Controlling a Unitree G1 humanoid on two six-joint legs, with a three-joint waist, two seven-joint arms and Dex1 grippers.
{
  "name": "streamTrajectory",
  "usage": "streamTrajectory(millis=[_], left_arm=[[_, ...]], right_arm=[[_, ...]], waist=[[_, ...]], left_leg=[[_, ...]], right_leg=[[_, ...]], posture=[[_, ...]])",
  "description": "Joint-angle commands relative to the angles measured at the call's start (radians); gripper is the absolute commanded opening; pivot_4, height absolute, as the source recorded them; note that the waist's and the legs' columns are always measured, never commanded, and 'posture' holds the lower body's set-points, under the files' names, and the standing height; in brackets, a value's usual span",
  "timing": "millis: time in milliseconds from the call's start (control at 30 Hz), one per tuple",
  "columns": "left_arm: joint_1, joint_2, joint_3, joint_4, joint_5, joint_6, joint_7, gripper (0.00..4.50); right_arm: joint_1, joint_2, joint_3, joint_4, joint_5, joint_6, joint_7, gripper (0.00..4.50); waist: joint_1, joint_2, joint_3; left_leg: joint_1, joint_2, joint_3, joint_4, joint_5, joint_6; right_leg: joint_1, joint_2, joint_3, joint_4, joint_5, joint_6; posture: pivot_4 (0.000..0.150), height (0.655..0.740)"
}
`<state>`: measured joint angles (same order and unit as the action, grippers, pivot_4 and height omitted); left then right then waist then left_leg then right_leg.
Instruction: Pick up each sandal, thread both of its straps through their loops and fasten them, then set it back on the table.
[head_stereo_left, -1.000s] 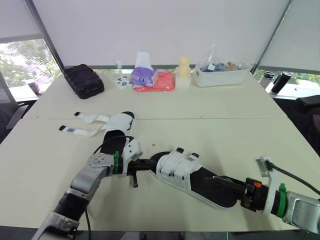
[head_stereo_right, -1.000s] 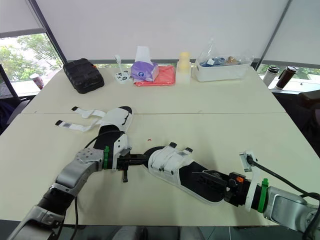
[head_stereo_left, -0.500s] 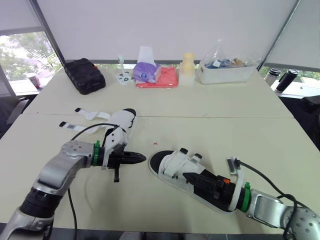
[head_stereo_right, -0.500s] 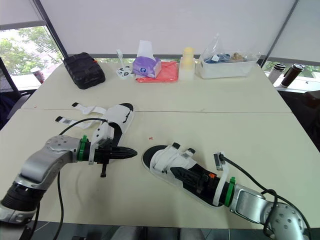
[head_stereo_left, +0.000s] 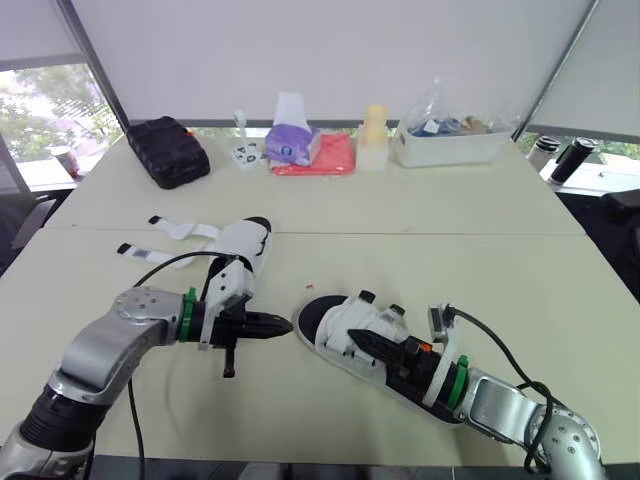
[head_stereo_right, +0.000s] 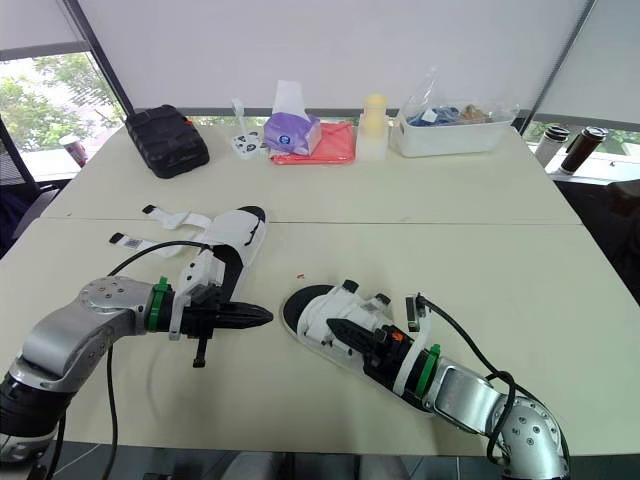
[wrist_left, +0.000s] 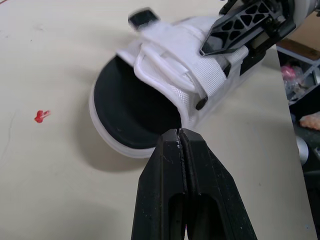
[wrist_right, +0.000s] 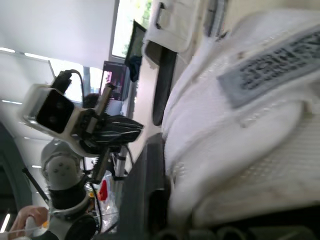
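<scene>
A white sandal with a black sole (head_stereo_left: 318, 320) lies at the table's front centre, its two straps folded over the foot bed. My right gripper (head_stereo_left: 358, 339) reaches along the sole from the heel, and its fingers are shut on the nearer strap (wrist_right: 260, 100). My left gripper (head_stereo_left: 278, 325) is shut and holds nothing. It hovers a little to the left of this sandal's toe (wrist_left: 150, 95) and points at it. A second white sandal (head_stereo_left: 242, 245) lies further left, with its two loose straps (head_stereo_left: 165, 232) spread out on the table.
Along the far edge stand a black pouch (head_stereo_left: 167, 155), a purple tissue pack (head_stereo_left: 290, 145) on a red cloth (head_stereo_left: 330, 162), a pale yellow bottle (head_stereo_left: 372, 140) and a white plastic box (head_stereo_left: 445, 145). Two dark bottles (head_stereo_left: 565, 160) stand beyond the right edge.
My right gripper has slid forward from the sandal's heel to its straps and closed on one. The left gripper has drawn back from the toe and stayed shut.
</scene>
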<state>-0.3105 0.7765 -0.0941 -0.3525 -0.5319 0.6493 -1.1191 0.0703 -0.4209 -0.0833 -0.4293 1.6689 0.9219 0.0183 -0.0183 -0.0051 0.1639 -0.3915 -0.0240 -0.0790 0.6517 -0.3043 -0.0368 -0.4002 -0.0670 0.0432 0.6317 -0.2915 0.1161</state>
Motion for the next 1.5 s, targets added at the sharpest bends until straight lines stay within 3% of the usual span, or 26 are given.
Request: streamTrajectory(millis=[33, 167, 333, 500, 767, 800, 1067, 1233, 1300, 1500], left_arm=[[-0.018, -0.008, 0.009, -0.022, 0.004, -0.029, 0.011, 0.00], [-0.091, -0.091, -0.002, 0.037, 0.051, -0.092, 0.081, 0.00], [-0.141, -0.166, -0.018, 0.077, 0.081, -0.116, 0.128, 0.00], [-0.125, -0.193, -0.036, 0.109, 0.112, -0.140, 0.145, 0.00], [-0.098, -0.198, -0.036, 0.107, 0.125, -0.147, 0.169, 0.00], [-0.093, -0.198, -0.037, 0.105, 0.126, -0.147, 0.172, 0.00], [-0.078, -0.203, -0.049, 0.136, 0.144, -0.169, 0.164, 0.00], [-0.065, -0.200, -0.064, 0.149, 0.167, -0.190, 0.161, 0.00], [-0.059, -0.201, -0.043, 0.138, 0.144, -0.174, 0.164, 0.00], [-0.029, -0.229, 0.025, 0.122, 0.092, -0.134, 0.219, 0.00]], right_arm=[[-0.047, 0.009, -0.048, -0.066, 0.056, -0.076, -0.018, 0.06], [-0.245, 0.066, -0.153, 0.002, 0.096, -0.266, -0.194, 0.06], [-0.509, 0.096, -0.248, 0.265, -0.077, -0.431, -0.426, 0.06], [-0.731, 0.088, -0.330, 0.666, -0.266, -0.554, -0.420, 0.06], [-0.841, 0.096, -0.449, 1.060, -0.444, -0.666, -0.270, 0.06], [-0.836, 0.100, -0.453, 1.065, -0.462, -0.664, -0.265, 0.47], [-0.747, 0.154, -0.483, 0.933, -0.546, -0.613, -0.289, 4.42], [-0.625, 0.186, -0.474, 0.719, -0.546, -0.530, -0.326, 4.47], [-0.505, 0.194, -0.450, 0.526, -0.529, -0.468, -0.334, 4.47], [-0.123, 0.243, -0.438, 0.018, -0.274, -0.354, -0.335, 4.47]], waist=[[0.000, 0.000, 0.000], [0.002, 0.002, 0.003], [0.004, 0.002, 0.003], [-0.002, 0.003, 0.004], [-0.018, 0.004, 0.004], [-0.018, 0.004, 0.004], [-0.017, 0.004, 0.003], [-0.011, 0.003, 0.003], [-0.006, 0.003, 0.003], [0.000, 0.004, 0.003]], left_leg=[[0.000, 0.000, 0.000, 0.000, 0.000, 0.000], [0.000, 0.000, 0.000, 0.002, 0.001, -0.001], [0.000, 0.001, 0.000, 0.006, 0.002, -0.003], [-0.003, 0.000, 0.007, 0.005, 0.004, -0.007], [-0.001, 0.002, 0.015, 0.009, 0.001, -0.002], [-0.001, 0.002, 0.015, 0.011, 0.001, -0.001], [0.001, 0.002, 0.012, 0.013, 0.001, -0.001], [0.001, 0.002, 0.012, 0.013, 0.001, -0.001], [0.000, 0.002, 0.012, 0.013, 0.001, -0.001], [-0.001, 0.002, 0.010, 0.012, 0.001, -0.001]], right_leg=[[0.000, 0.000, 0.000, 0.001, 0.000, 0.000], [0.000, 0.001, 0.000, 0.003, 0.000, 0.000], [0.000, 0.003, 0.000, 0.004, 0.002, 0.000], [-0.006, 0.003, 0.005, 0.006, 0.002, -0.001], [-0.010, 0.003, 0.011, 0.015, 0.002, -0.001], [-0.009, 0.003, 0.011, 0.016, 0.002, -0.001], [-0.006, 0.003, 0.010, 0.019, 0.002, 0.000], [-0.006, 0.003, 0.010, 0.018, 0.002, 0.000], [-0.006, 0.003, 0.010, 0.018, 0.002, 0.000], [-0.007, 0.003, 0.010, 0.017, 0.002, -0.001]], posture=[[0.150, 0.7400], [0.150, 0.7400], [0.150, 0.7400], [0.150, 0.7400], [0.150, 0.7400], [0.150, 0.7400], [0.150, 0.7400], [0.150, 0.7400], [0.150, 0.7400], [0.150, 0.7400]])
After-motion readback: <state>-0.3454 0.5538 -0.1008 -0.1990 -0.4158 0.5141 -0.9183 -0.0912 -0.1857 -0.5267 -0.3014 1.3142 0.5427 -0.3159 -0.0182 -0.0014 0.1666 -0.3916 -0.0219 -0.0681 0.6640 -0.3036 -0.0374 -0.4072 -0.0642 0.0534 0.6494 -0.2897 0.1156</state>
